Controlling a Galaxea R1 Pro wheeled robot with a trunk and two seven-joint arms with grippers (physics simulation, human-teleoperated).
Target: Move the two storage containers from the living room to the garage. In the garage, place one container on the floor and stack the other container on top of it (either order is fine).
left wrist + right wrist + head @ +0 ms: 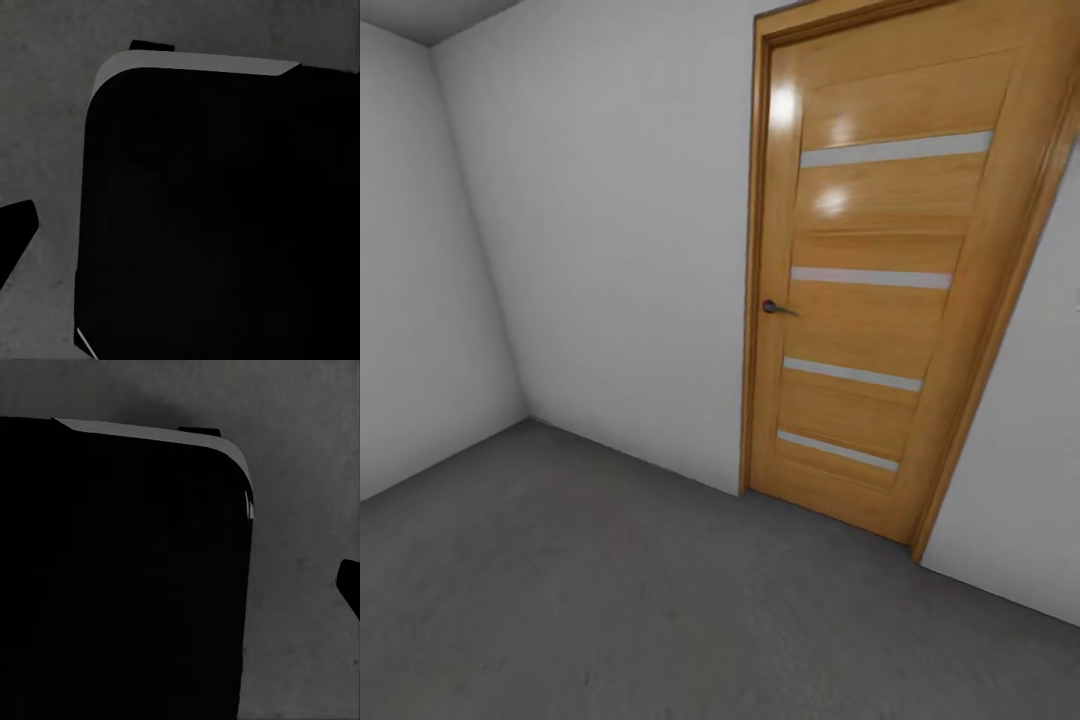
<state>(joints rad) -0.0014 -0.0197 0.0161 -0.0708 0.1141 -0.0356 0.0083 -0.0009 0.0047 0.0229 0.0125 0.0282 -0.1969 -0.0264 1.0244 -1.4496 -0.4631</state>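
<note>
- Head view: honey-coloured wooden door with pale horizontal strips point(865, 290), shut, dark lever handle point(778, 308); plain white walls point(600, 230); dark grey concrete-like floor point(610, 600). Probably the garage, robot in transit.
- Orange-red storage containers: not visible here; location unknown.
- Both wrist views look down past a black rounded robot body panel point(217, 217) onto floor, suggesting arms tucked low for travel.
- Hand state, left and right: cannot tell.

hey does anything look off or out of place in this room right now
Nothing stands out. The wooden door is shut in its frame with its handle intact, the pale walls are unmarked, and the grey floor shows no spill or damage. The door leans only because of the camera's tilt.
</note>
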